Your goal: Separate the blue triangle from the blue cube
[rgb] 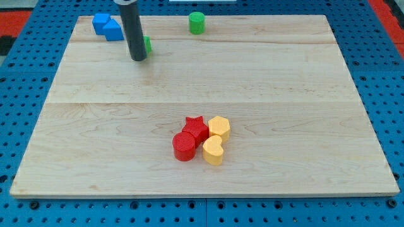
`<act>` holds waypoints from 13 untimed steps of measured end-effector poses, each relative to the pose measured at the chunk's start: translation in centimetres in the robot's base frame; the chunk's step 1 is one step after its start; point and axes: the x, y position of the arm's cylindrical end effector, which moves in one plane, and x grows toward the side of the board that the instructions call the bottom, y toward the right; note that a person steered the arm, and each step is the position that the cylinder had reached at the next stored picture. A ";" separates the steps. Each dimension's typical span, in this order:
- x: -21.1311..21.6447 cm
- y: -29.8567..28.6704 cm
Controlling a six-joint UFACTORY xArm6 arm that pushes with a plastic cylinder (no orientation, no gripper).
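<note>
Two blue blocks touch each other at the view's top left of the wooden board (95, 120): the blue cube (100, 23) and, just to its right and a little lower, the blue triangle (114, 30). My dark rod comes down from the top edge, and my tip (137, 58) rests on the board below and to the right of the blue pair, a short gap away from the blue triangle. A green block (147, 44) sits right behind the rod, mostly hidden by it.
A green cylinder (197, 23) stands at the top centre. Near the bottom centre a cluster touches: a red star (196, 128), a red cylinder (184, 146), a yellow hexagon (219, 127) and a yellow heart (213, 150). A blue pegboard surrounds the board.
</note>
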 end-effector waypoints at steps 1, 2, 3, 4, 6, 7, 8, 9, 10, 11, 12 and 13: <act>-2.0 -0.7; -3.4 -2.2; -3.5 -3.4; -3.8 -6.5; -8.7 -16.3; -10.5 -15.6; -11.1 -12.5; -10.1 -11.8; -8.6 -10.7; -7.4 -9.3; -6.7 -8.1; -5.9 -5.7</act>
